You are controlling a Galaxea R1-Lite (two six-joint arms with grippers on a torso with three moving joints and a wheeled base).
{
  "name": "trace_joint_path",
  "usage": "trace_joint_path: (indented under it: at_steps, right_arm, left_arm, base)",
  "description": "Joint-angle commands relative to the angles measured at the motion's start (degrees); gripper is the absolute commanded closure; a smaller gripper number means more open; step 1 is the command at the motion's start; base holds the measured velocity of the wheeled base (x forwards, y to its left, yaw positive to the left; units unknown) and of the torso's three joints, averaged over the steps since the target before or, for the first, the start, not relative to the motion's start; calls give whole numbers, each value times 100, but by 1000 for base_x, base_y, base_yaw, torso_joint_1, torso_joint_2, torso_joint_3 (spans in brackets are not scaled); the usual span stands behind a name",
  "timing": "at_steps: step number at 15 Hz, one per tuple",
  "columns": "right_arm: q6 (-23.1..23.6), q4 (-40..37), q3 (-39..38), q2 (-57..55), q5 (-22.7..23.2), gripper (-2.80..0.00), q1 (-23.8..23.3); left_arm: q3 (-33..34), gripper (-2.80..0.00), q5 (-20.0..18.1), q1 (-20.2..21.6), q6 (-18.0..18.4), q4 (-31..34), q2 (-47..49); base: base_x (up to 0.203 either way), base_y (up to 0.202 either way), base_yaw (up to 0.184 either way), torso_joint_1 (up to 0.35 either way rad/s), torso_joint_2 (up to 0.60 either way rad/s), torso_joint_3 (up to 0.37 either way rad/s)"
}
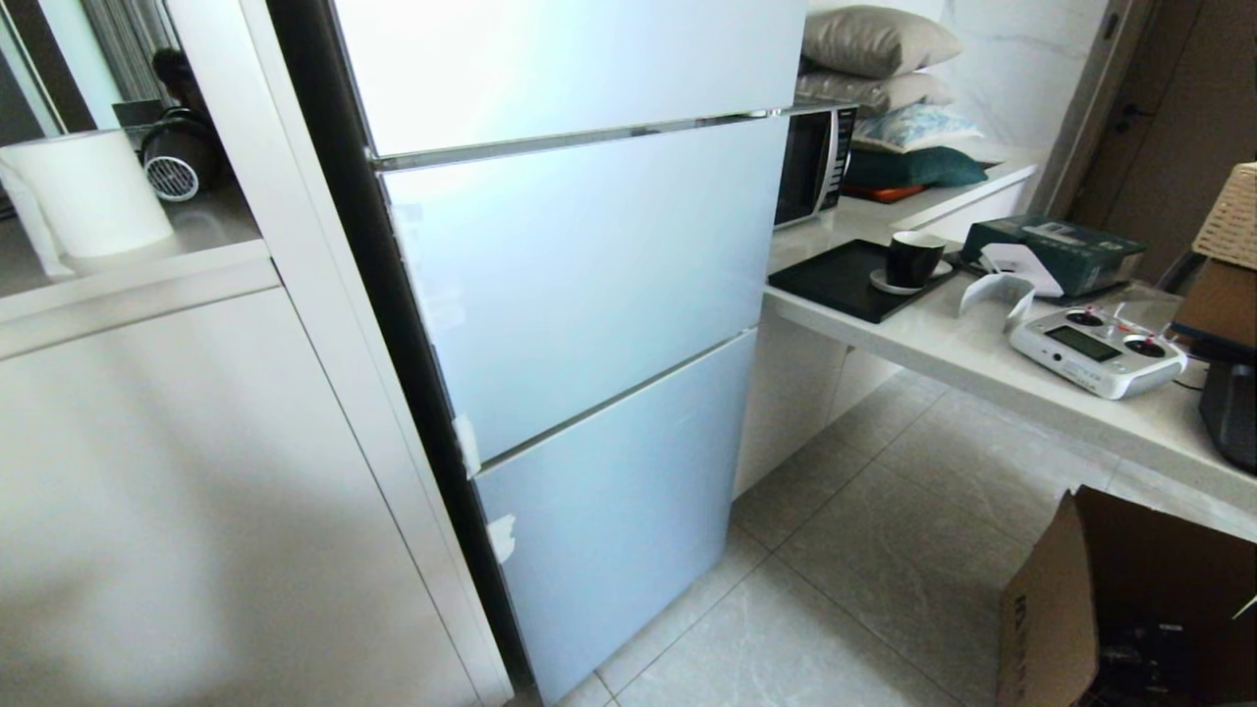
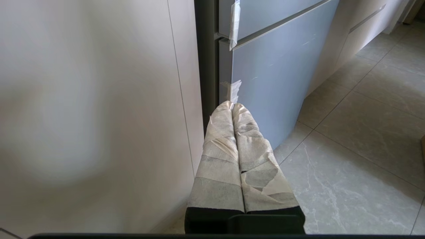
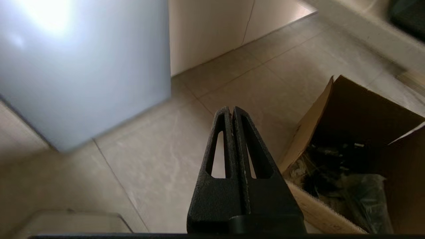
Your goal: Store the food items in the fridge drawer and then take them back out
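Observation:
The fridge (image 1: 589, 285) stands with all its pale blue doors closed. The food items and the fridge drawer are out of view. Neither arm shows in the head view. My left gripper (image 2: 231, 105), its fingers wrapped in white tape, is shut and empty, low near the fridge's bottom left corner (image 2: 225, 83). My right gripper (image 3: 231, 109), black, is shut and empty above the floor tiles, between the fridge's lower door (image 3: 83, 66) and a cardboard box (image 3: 358, 149).
A white cabinet (image 1: 196, 471) flanks the fridge on the left. On the right, a counter (image 1: 982, 363) holds a black tray with a cup (image 1: 913, 260), a remote controller (image 1: 1098, 351) and a microwave (image 1: 813, 162). An open cardboard box (image 1: 1110, 609) sits on the floor below.

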State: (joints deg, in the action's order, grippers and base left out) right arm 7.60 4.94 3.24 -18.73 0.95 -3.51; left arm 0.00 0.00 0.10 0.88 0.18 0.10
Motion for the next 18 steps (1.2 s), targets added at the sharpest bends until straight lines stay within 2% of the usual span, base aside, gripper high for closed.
trace_joint_path:
  at_steps: [1, 4, 11, 14, 16, 17, 18]
  right_arm:
    - [104, -355, -245, 1133, 36, 0, 183]
    - [201, -481, -311, 1899, 71, 0, 314]
    - [-496, -485, -324, 1881, 28, 0, 333]
    - [-248, -487, -324, 1881, 75, 0, 333]
    - [462, -487, -319, 1881, 282, 0, 333]
    - [566, -474, -324, 1881, 314, 0, 333]
    - [446, -492, -324, 1881, 318, 0, 333]
  left_arm:
    - [0, 0, 0, -1, 0, -1, 8]
    - [0, 0, 0, -1, 0, -1, 8]
    - [0, 0, 0, -1, 0, -1, 8]
    - [0, 0, 0, -1, 0, -1, 2]
    - [0, 0, 0, -1, 0, -1, 8]
    - [0, 0, 0, -1, 0, -1, 1]
    - [0, 0, 0, -1, 0, -1, 8]
  base:
    - [0, 0, 0, 0, 0, 0]
    - [0, 0, 0, 0, 0, 0]
    - [0, 0, 0, 0, 0, 0]
    - [0, 0, 0, 0, 0, 0]
    - [0, 0, 0, 0, 0, 0]
    - [0, 0, 0, 0, 0, 0]
    - [0, 0, 0, 0, 0, 0]
